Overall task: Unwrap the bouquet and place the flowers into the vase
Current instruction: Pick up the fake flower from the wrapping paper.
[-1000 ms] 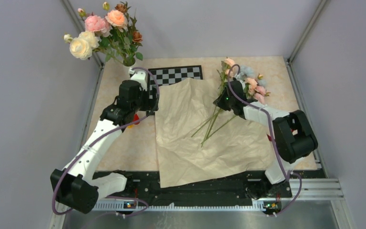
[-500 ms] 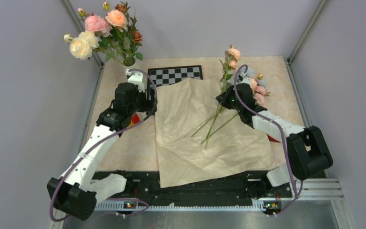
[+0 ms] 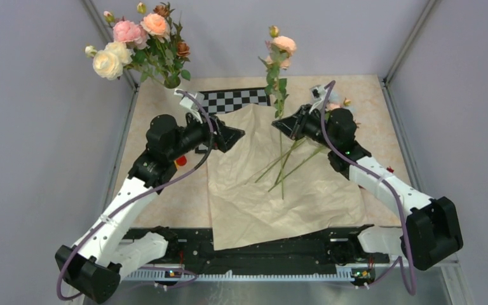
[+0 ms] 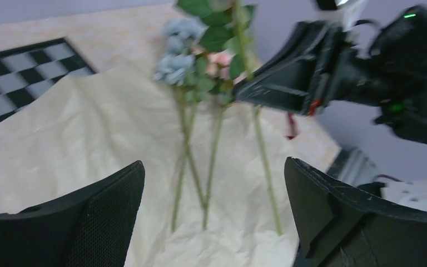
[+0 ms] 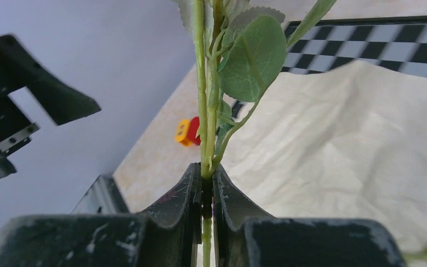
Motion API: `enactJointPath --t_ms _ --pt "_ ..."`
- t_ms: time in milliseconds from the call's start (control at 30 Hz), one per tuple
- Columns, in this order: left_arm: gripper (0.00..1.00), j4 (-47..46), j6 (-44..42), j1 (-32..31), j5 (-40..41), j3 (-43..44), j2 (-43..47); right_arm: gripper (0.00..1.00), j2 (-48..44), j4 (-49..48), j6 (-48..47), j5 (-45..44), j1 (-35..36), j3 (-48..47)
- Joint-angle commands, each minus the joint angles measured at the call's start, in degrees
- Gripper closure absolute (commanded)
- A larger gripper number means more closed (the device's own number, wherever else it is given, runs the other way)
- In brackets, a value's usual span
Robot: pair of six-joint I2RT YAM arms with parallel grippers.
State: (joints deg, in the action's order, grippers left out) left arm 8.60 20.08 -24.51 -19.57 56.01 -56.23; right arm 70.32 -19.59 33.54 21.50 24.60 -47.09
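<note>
Two robot arms face each other over a sheet of crinkled tan paper [image 3: 260, 203] spread flat on the table [image 3: 165, 190]. At far left, large cream, pink and peach roses [image 3: 133, 41] rise from the back corner. Only the top of the white vase [image 3: 172, 84] shows beneath them. Just right of it, a chessboard [image 3: 235, 100] lies against the far edge, its near side tucked under the paper.

The left gripper [image 4: 212, 166] hangs above the paper's left part with its jaws spread as wide as they go. It holds nothing and touches nothing, and it points toward the other arm. A small red and yellow object [image 3: 179, 161] sits on the table beside the left arm.

At centre, one flower [image 3: 278, 82] stands upright, a peach bloom at the top and green leaves down the stem. The right gripper [image 5: 207, 179] is clamped narrow on that stem just below the leaves, both fingers [image 5: 175, 194] pressed against it. The stem's lower end hangs down over the paper; whether it touches cannot be told.

To the right, the remaining flowers [image 4: 180, 55] — pale blue and pink — lie on the paper with their thin stems fanned toward the near side. Their blooms rest close under the right arm's wrist.
</note>
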Motion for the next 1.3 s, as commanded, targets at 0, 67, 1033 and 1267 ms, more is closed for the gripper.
enactJointPath --t_ms 0,67,1033,1267 --pt "0.01 -21.35 14.17 -2.32 -12.43 -0.67 1.08 1.0 1.26 -4.92 -0.01 12.98 5.47 -6.1" --pt "0.01 -24.94 18.51 -2.32 -13.01 -0.85 0.62 1.0 2.25 -6.8 1.74 15.44 8.06 -7.78" --pt "0.58 -32.21 31.25 -2.32 -8.28 -4.54 -1.34 1.0 5.37 -3.81 0.39 22.54 15.43 -14.17" --pt "0.79 -31.93 31.01 -2.38 -9.12 -3.8 -2.33 1.0 4.06 1.95 -3.27 20.2 15.92 -14.63"
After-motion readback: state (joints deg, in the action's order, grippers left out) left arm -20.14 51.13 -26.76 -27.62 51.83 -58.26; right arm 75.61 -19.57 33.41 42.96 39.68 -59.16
